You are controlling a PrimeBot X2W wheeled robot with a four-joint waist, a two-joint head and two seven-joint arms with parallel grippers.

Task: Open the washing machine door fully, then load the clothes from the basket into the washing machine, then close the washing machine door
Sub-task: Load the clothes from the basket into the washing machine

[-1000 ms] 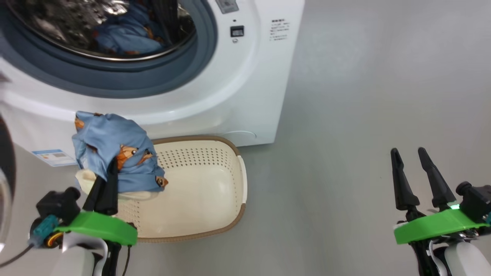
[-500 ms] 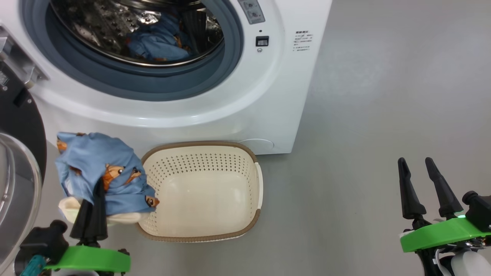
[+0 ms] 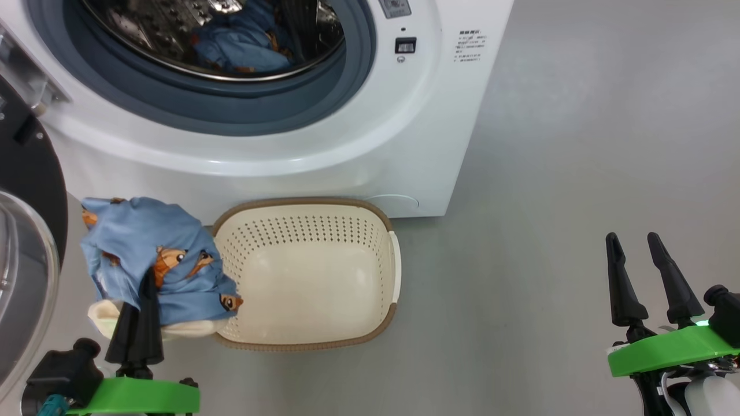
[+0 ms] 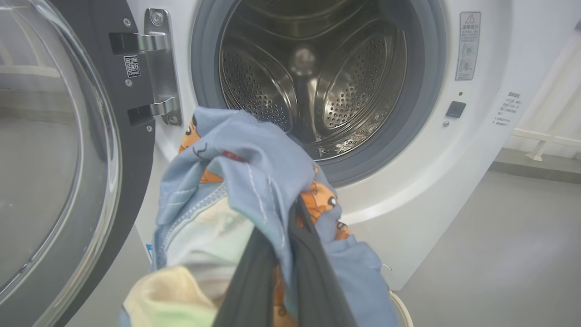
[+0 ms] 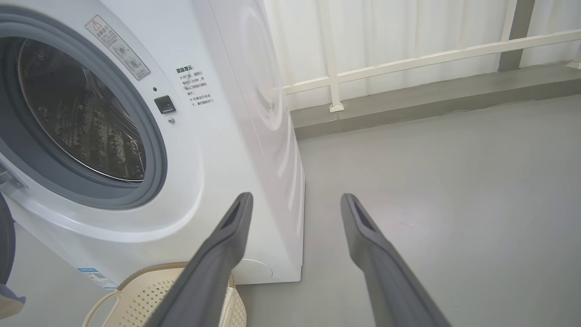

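My left gripper [image 3: 149, 280] is shut on a light-blue bundle of clothes [image 3: 144, 242] with orange prints, held just left of the basket [image 3: 300, 203]. The cream basket holds nothing and stands on the floor before the washing machine [image 3: 358, 144]. A second blue bundle [image 3: 243, 43] lies in the steel drum. The washing machine door [image 3: 26, 190] stands swung open at the left. In the left wrist view the clothes [image 4: 254, 172] wrap my shut fingers [image 4: 254, 281] in front of the drum [image 4: 313, 68], with the door [image 4: 54, 136] to the left. My right gripper [image 3: 632, 238] is open over bare floor, far right.
Grey floor stretches to the right of the machine. The right wrist view has my open right gripper [image 5: 295, 197], the machine's side [image 5: 268, 113], the basket's rim [image 5: 150, 272], and a raised ledge [image 5: 408, 104] with a white railing [image 5: 408, 59] behind.
The head camera has shifted. Relative to the basket, the left gripper and its bundle went from above the basket's left part to just beside it. The right gripper stays open.
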